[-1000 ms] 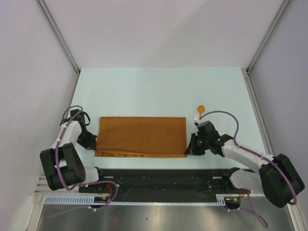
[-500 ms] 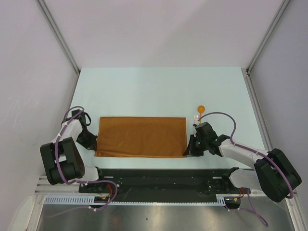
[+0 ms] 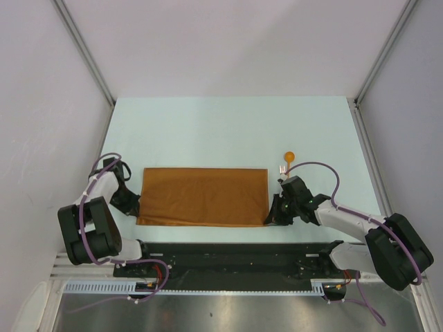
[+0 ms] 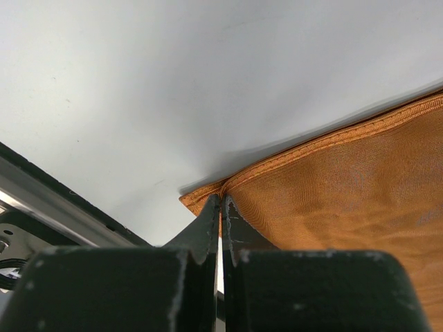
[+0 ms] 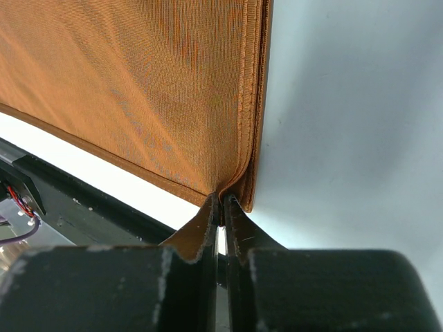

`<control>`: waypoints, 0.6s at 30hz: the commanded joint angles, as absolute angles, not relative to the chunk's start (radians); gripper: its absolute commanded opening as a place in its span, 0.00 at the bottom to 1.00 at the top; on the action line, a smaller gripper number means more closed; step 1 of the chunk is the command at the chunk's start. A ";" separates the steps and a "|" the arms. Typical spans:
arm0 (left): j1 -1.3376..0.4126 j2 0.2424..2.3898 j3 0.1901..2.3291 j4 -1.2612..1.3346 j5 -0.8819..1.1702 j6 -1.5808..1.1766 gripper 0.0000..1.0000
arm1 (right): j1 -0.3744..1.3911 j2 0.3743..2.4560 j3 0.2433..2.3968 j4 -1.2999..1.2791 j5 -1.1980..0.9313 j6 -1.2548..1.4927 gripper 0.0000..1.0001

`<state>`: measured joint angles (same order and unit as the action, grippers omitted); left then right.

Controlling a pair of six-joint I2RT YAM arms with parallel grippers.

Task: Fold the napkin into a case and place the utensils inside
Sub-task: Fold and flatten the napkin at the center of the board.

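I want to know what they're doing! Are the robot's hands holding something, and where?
Both hands hold the napkin: the left hand pinches a corner at its left end, and the right hand pinches its near right corner.

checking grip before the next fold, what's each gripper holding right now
left gripper: closed on the napkin, near left corner
right gripper: closed on the napkin, near right corner
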<state>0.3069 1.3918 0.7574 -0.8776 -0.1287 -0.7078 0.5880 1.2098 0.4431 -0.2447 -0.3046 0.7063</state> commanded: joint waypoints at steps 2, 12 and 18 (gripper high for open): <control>0.319 1.388 0.756 -0.890 -0.146 -0.732 0.00 | 0.594 1.207 0.445 -0.236 -0.293 0.707 0.08; 0.321 1.336 0.761 -0.977 -0.152 -0.756 0.00 | 0.594 1.189 0.442 -0.244 -0.287 0.712 0.07; 0.322 1.339 0.761 -0.976 -0.166 -0.764 0.00 | 0.594 1.193 0.439 -0.236 -0.290 0.707 0.04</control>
